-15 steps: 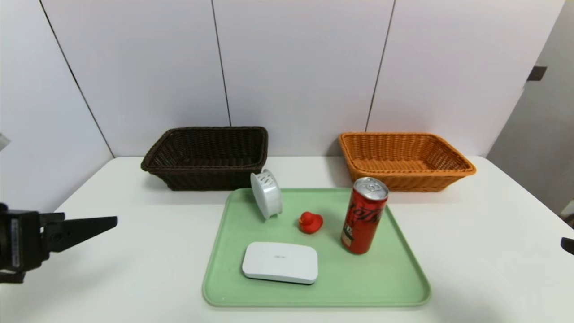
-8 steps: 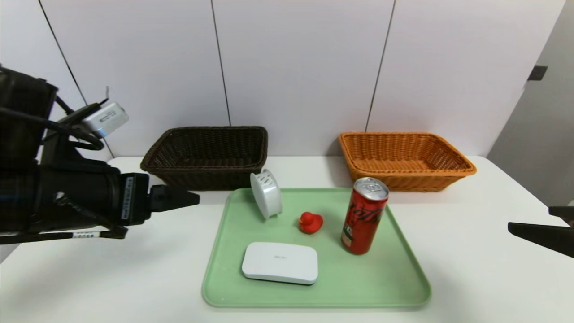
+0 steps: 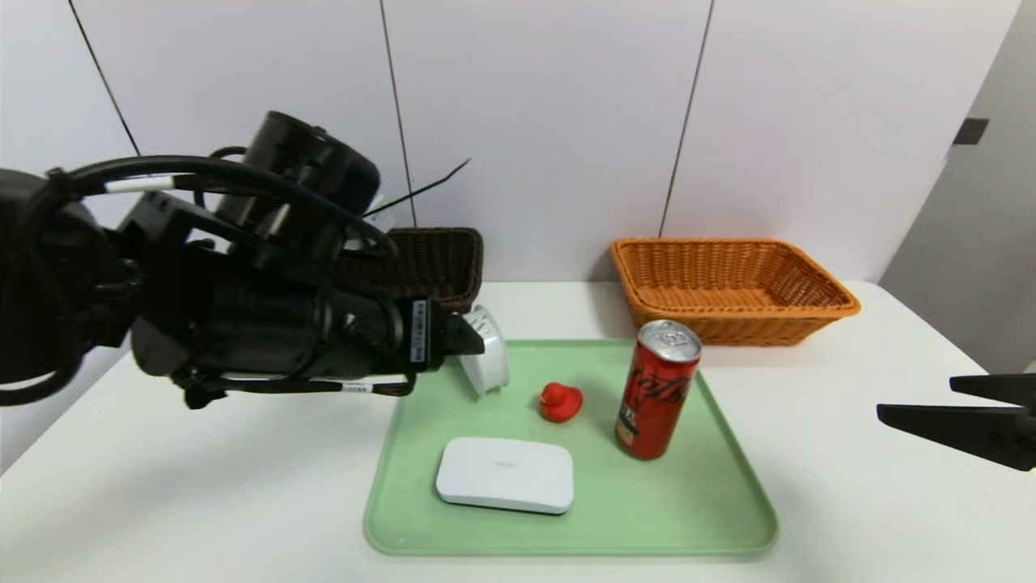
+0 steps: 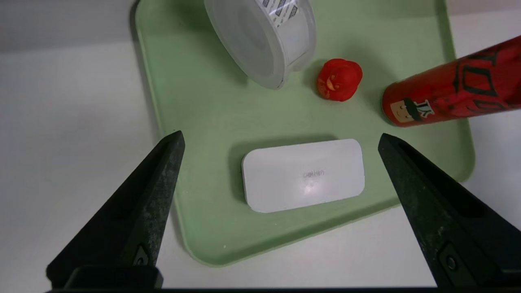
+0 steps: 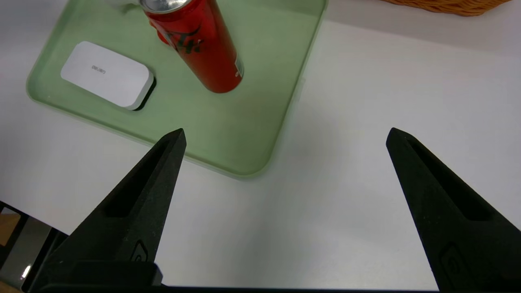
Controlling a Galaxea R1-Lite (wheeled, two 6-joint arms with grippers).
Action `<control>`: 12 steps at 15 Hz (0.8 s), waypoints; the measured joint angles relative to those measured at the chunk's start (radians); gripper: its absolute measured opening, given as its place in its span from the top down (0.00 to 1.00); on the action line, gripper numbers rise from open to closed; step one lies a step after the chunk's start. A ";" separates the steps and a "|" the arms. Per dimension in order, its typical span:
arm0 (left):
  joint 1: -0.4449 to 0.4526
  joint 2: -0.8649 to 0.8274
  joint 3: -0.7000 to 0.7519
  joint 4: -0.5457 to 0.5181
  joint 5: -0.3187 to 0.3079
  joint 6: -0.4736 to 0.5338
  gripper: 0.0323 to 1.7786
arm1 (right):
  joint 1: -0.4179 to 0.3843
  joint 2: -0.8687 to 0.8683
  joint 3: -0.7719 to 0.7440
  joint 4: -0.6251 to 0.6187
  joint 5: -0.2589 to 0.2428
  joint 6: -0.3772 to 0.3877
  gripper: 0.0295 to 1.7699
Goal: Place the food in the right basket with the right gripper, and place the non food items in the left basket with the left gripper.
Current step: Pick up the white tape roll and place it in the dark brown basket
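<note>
On the green tray (image 3: 728, 502) the flat white box (image 3: 506, 474) lies nearest; behind it stand the red can (image 3: 655, 389), upright, and the small red duck (image 3: 561, 401); the white ribbed disc (image 3: 489, 356) stands on edge at the tray's far left; the left gripper (image 4: 279, 136) hangs above the tray's left part, fingers spread wide and empty; the right gripper (image 5: 285, 134) hovers over the worktop (image 3: 850, 502) right of the tray, fingers likewise apart; farthest back sit the dark basket (image 3: 437, 259) and the orange basket (image 3: 728, 283), both well apart.
</note>
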 joint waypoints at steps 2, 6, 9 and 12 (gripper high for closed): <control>-0.034 0.063 -0.079 0.043 0.030 -0.064 0.05 | 0.001 0.007 0.005 0.002 0.001 0.001 0.04; -0.074 0.184 -0.269 0.210 0.129 -0.185 0.05 | 0.001 0.021 0.012 -0.007 0.004 0.003 0.04; -0.083 0.292 -0.411 0.331 0.211 -0.264 0.05 | 0.001 0.028 0.013 -0.009 0.005 0.003 0.04; -0.085 0.386 -0.514 0.370 0.264 -0.293 0.05 | 0.002 0.031 0.018 -0.009 0.006 0.015 0.04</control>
